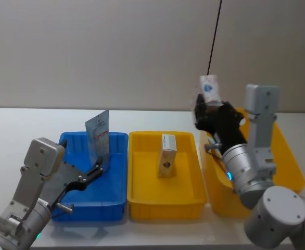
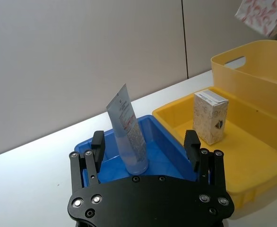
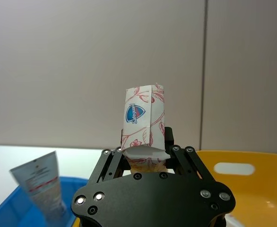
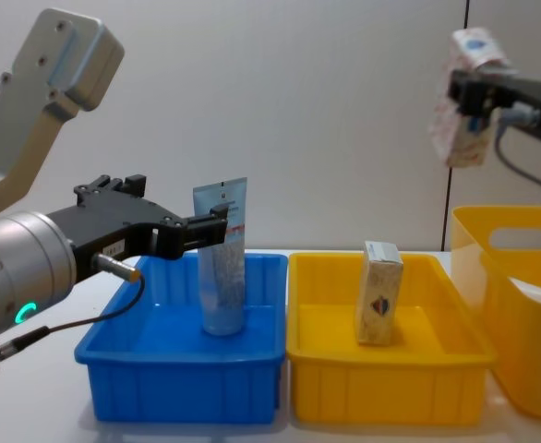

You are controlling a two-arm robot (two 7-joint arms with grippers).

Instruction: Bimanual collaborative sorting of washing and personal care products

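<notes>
A pale bluish tube [image 1: 98, 136] with a red band stands upright on its cap in the blue bin [image 1: 74, 203]. My left gripper [image 1: 97, 171] is open just in front of it. In the left wrist view its fingers [image 2: 98, 144] stand wide apart, either side of the tube [image 2: 128, 130], without touching it. A cream carton [image 1: 167, 154] stands upright in the middle yellow tray [image 1: 165, 204]. My right gripper [image 1: 207, 108] is raised and shut on a small white pack [image 1: 208, 88] printed with red flowers and a blue logo, near the yellow basket's [image 1: 290, 156] left rim.
Blue bin [image 4: 178, 374], yellow tray [image 4: 381, 380] and tall yellow basket [image 4: 520, 305] stand side by side on the white table, left to right. A grey wall rises close behind. A dark seam runs down it behind the right arm.
</notes>
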